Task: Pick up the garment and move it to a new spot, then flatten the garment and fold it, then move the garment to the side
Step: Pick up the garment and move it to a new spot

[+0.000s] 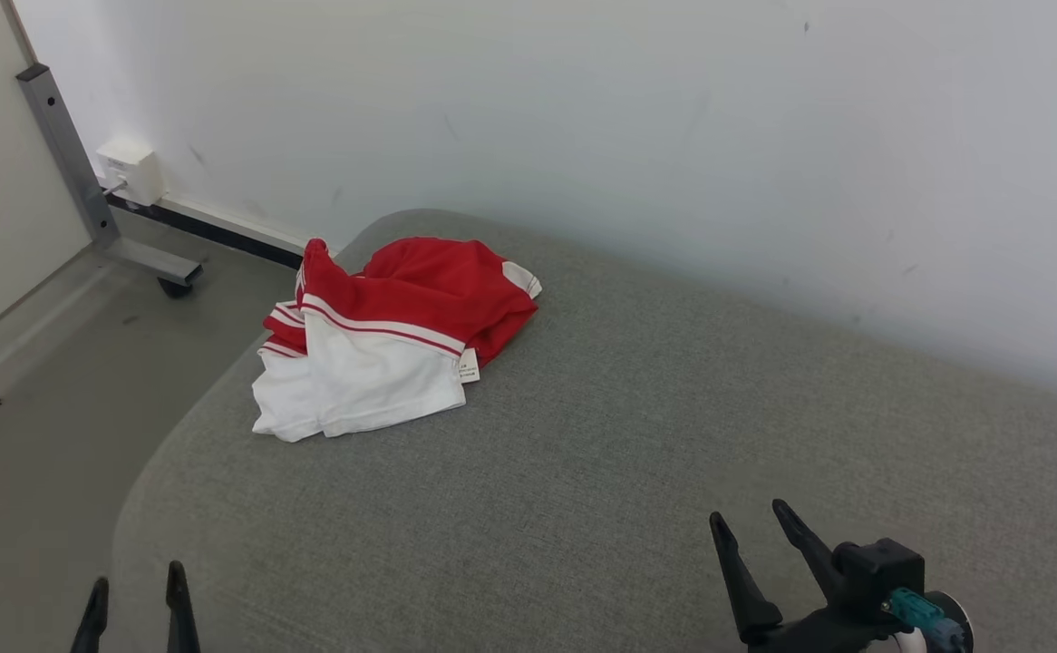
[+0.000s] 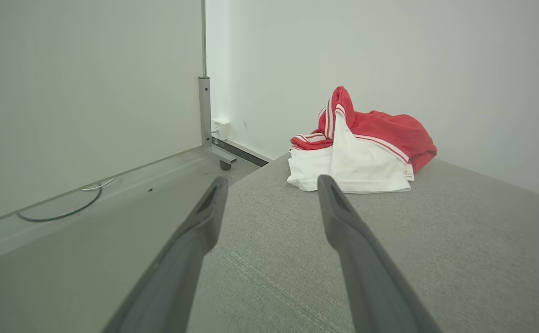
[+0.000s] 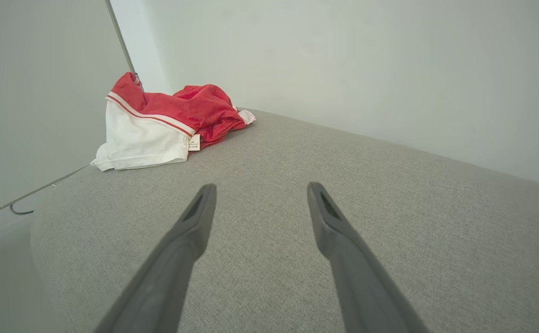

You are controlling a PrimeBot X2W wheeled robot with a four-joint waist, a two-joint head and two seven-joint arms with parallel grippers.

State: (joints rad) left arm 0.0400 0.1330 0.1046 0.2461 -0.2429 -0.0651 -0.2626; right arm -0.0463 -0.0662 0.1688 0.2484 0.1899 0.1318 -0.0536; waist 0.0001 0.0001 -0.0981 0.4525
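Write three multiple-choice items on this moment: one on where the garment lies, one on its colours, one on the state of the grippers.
1. Where on the grey cushion does the garment lie?
A. near its far left corner, close to the wall
B. at its middle
C. at its near right edge

2. Which colours does the garment show?
A. blue and grey
B. red and white
C. all black

3. How do the left gripper and the right gripper stand?
A. both shut on the garment
B. left shut, right open
C. both open, holding nothing

Answers:
1 A: the head view shows it crumpled by that corner.
2 B: one part is red, one white, with stripes between.
3 C: each wrist view shows its fingers spread over bare cushion, apart from the garment.
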